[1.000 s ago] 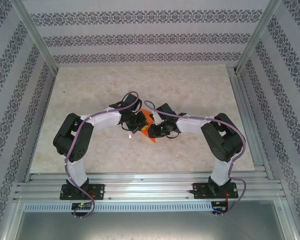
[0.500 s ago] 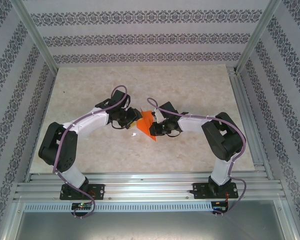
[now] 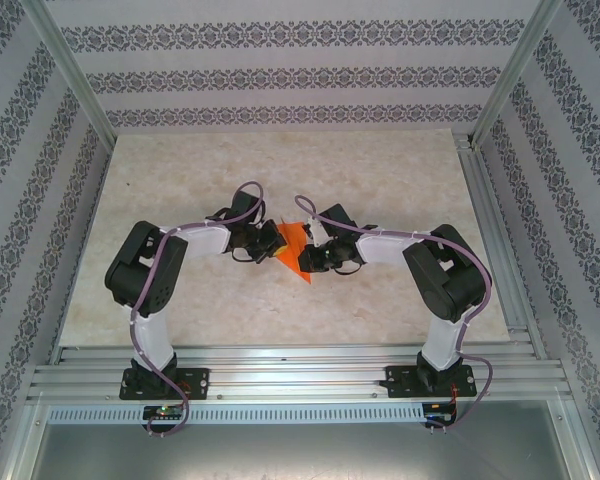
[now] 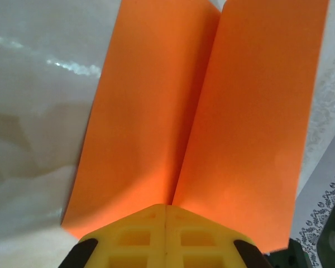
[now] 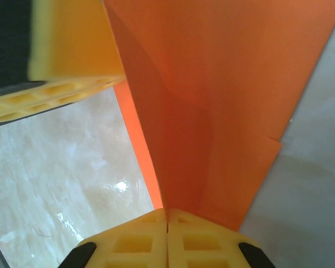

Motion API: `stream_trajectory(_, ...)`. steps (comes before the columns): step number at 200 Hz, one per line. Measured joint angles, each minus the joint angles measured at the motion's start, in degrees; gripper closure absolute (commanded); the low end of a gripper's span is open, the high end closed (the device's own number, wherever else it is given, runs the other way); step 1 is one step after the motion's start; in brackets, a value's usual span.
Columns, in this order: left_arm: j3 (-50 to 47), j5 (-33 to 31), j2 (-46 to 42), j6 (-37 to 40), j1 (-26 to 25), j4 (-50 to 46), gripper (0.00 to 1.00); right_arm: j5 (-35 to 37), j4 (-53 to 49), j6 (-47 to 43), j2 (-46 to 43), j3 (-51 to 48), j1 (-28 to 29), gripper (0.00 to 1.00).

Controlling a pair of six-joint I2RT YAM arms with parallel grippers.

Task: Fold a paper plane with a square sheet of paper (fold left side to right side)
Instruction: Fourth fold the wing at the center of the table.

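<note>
The pale marbled worktop (image 3: 280,170) spreads wide. Near its middle, the creased orange paper (image 3: 292,243) sits between both arms. The left pincer (image 4: 166,207) is pressed together on the paper's fold from one side, and the right pincer (image 5: 167,211) pinches it from the other.

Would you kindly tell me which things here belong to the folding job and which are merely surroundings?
Job: creased orange paper; left end effector and right end effector, both shut on it.
Surroundings: marble-look table; patterned walls; aluminium frame.
</note>
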Motion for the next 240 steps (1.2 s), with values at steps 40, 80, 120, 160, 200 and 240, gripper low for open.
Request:
stream_trajectory(40,0.09,0.85,3.10,-0.15,-0.17,2.73,1.00,-0.42,-0.04,0.00,0.00,-0.04,0.00,0.88)
stream_trajectory(80,0.09,0.24,3.10,0.76,-0.46,2.67,1.00,-0.35,-1.57,-0.15,0.11,0.55,-0.39,0.81)
stream_trajectory(120,0.09,-0.42,3.08,1.88,-0.74,2.56,1.00,0.74,-4.68,-1.60,0.44,3.80,-0.68,0.79)
stream_trajectory(160,0.09,-0.55,3.08,2.12,-0.76,2.56,1.00,1.42,-6.51,-3.08,1.95,5.70,-1.01,0.78)
stream_trajectory(200,0.11,-0.57,3.08,2.56,-0.76,2.51,1.00,1.40,-7.19,-3.26,2.23,6.40,-1.53,0.75)
stream_trajectory(240,0.09,-0.57,3.08,2.84,-0.76,2.51,1.00,1.27,-7.15,-3.28,2.23,8.24,-1.53,0.89)
